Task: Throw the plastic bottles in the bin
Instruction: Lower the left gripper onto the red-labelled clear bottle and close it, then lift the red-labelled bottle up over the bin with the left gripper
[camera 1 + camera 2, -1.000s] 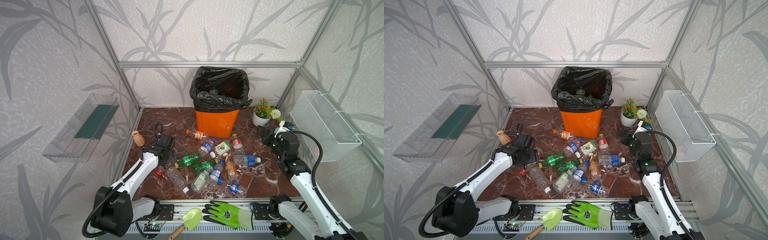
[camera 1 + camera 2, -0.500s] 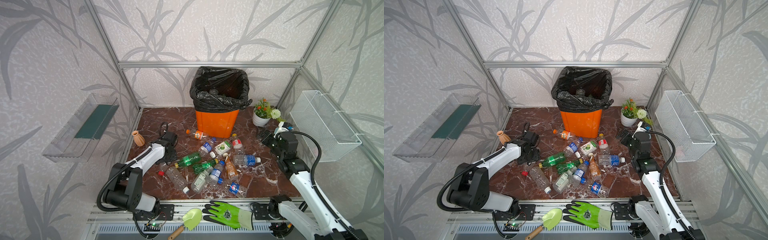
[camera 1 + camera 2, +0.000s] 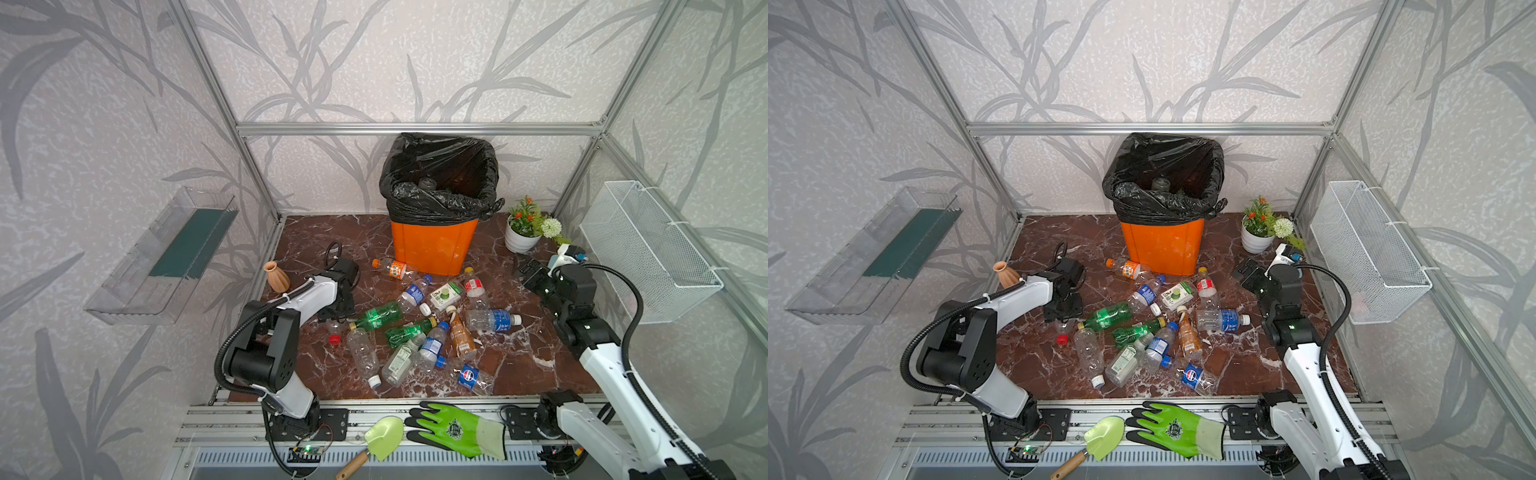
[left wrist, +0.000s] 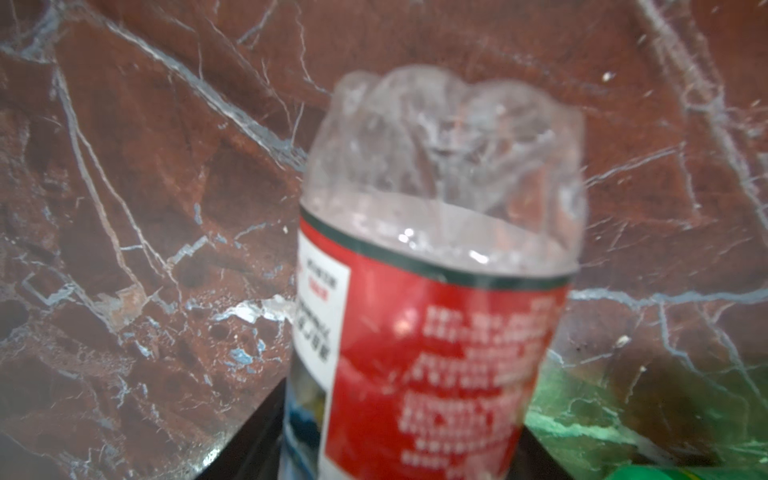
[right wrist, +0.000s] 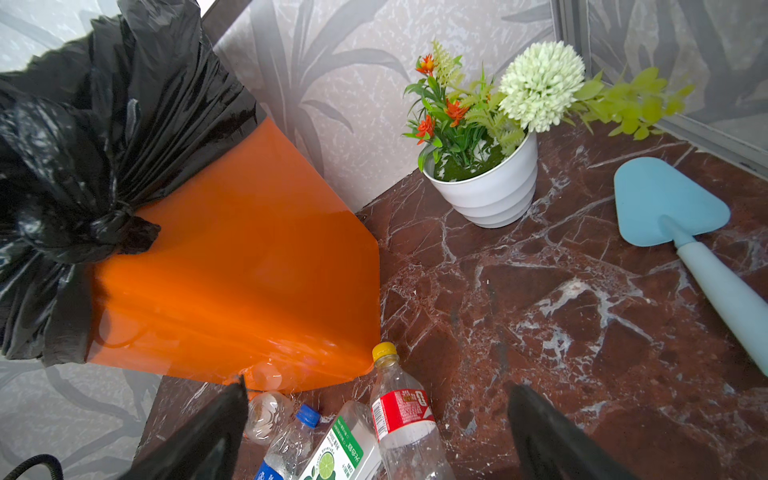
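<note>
Several plastic bottles (image 3: 415, 332) (image 3: 1142, 336) lie scattered on the marble floor in front of the orange bin (image 3: 432, 249) (image 3: 1160, 249) (image 5: 232, 270) with its black bag. My left gripper (image 3: 336, 318) (image 3: 1064, 313) points down at the pile's left edge. It is closing on a clear red-labelled bottle (image 4: 436, 332) whose red cap (image 3: 334, 339) sticks out below it. My right gripper (image 3: 530, 270) (image 3: 1250, 272) (image 5: 378, 386) hangs open and empty above the floor, right of the bin. A yellow-capped, red-labelled bottle (image 5: 399, 411) lies beneath it.
A terracotta vase (image 3: 277, 276) stands just left of my left arm. A white flower pot (image 3: 521, 237) and a blue trowel (image 5: 673, 216) sit behind my right gripper. A wire basket (image 3: 648, 249) and a clear tray (image 3: 166, 257) hang on the side walls. A green glove (image 3: 457, 428) lies on the front rail.
My left arm has folded up at the elbow while its gripper came down over the red-capped bottle and its jaws closed in on it. The right arm has barely moved.
</note>
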`<state>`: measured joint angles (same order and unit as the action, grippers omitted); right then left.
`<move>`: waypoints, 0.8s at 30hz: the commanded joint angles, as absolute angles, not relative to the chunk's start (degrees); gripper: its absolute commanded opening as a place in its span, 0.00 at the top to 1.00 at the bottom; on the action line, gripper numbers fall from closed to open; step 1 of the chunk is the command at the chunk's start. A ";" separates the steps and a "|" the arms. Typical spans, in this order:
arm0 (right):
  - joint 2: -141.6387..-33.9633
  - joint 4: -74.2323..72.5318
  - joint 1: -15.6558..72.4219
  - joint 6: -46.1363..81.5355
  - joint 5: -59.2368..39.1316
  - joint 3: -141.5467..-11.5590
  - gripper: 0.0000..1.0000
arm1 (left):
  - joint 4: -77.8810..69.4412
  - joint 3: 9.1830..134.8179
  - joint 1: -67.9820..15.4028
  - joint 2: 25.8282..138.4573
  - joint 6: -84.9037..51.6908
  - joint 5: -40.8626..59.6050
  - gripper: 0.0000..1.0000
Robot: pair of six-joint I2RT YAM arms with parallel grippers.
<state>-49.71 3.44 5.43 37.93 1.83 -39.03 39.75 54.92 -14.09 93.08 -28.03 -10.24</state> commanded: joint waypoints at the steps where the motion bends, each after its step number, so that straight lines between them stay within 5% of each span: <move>1: -48.72 4.30 5.10 37.85 2.64 -38.51 0.03 | 39.96 55.28 -13.63 92.63 -27.51 -11.31 0.39; 17: -47.39 3.90 5.10 38.34 2.94 -37.62 0.03 | 35.09 57.14 -13.10 69.45 -27.44 -14.05 0.52; 24: -47.02 3.43 5.10 38.71 2.72 -37.77 0.03 | 16.55 58.73 -12.96 52.21 -24.40 -14.56 0.51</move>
<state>-47.86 3.95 5.28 38.15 2.37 -38.13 28.03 56.99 -13.37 57.21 -26.85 -13.23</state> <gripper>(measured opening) 0.976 0.494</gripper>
